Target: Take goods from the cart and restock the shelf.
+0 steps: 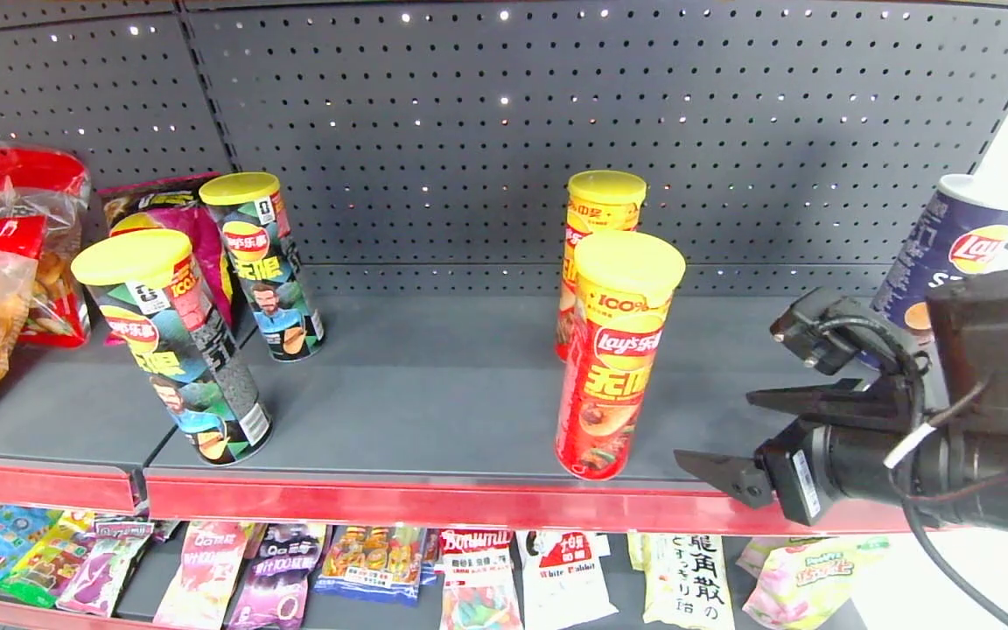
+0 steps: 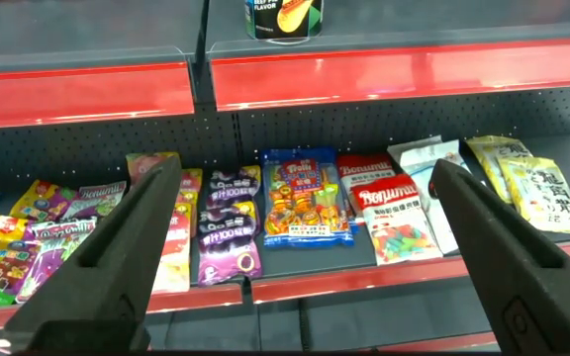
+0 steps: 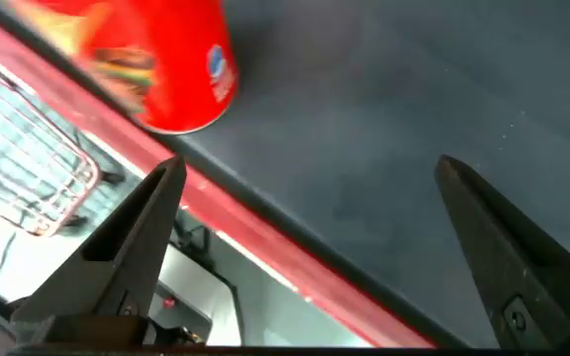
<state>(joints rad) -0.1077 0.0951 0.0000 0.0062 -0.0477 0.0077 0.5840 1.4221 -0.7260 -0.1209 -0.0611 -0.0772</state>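
Left claw (image 2: 305,168): spread, empty, facing candy bags (image 2: 305,203) on the lower shelf. Red can (image 1: 613,359): upright at the front edge of the shelf (image 1: 434,385), with a second can (image 1: 605,199) close behind it. Right claw (image 1: 718,429): spread, empty, just right of the red can, not touching it.

The shelf (image 1: 434,394) has a dark grey deck, a red front lip and a grey back panel (image 1: 556,105) patterned with a regular grid of small holes. The near red can (image 1: 613,376) and the far red can (image 1: 596,219) carry yellow print and yellow lids; the two left cans (image 1: 180,350) are dark with multicoloured graphics and yellow lids, and the right can (image 1: 941,245) is navy with a white lid. The snack bags (image 1: 5,227) at far left are red, the lower-shelf packets (image 2: 305,198) are multicoloured, and the right gripper (image 1: 714,429) is black.
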